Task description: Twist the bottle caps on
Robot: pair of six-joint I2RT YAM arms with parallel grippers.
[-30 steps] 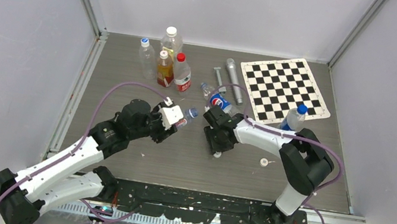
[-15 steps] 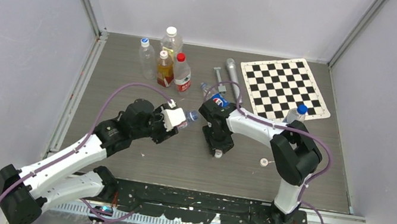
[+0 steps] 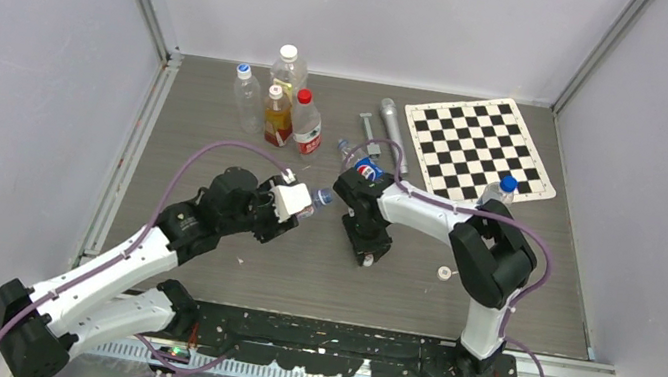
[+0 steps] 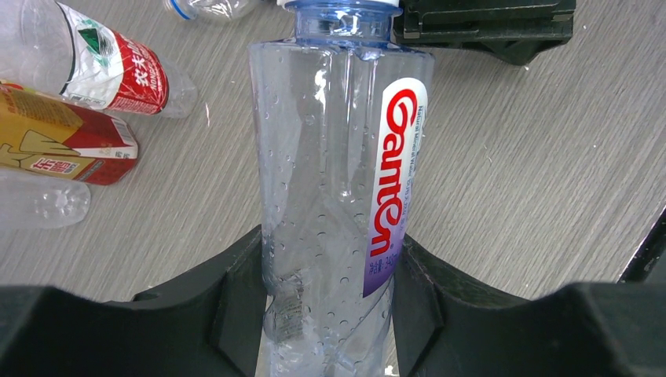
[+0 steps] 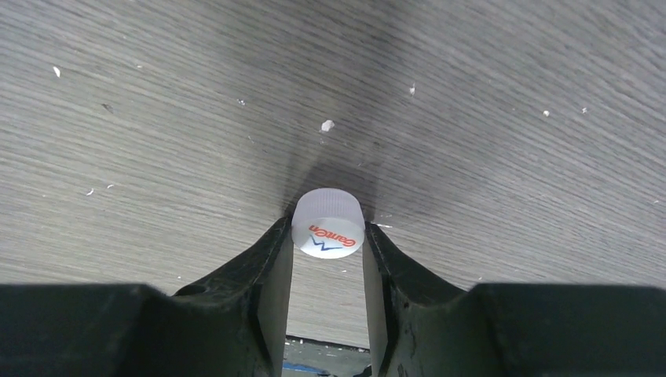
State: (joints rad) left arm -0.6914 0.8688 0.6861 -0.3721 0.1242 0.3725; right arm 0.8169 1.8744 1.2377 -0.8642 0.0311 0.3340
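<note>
Cap, white ribbed plastic, sits pinched between the tips of your right claw on the wood-grain table. Your left claw clamps the clear, droplet-beaded bottle; its base is cut off.

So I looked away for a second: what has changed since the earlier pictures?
The right arm swung its elbow left and its wrist edged toward the left arm; the right gripper now pinches the white cap, which lies where it lay before. The left gripper stays clamped on the Ganten bottle; the standing bottles and the other loose cap have not moved.
</note>
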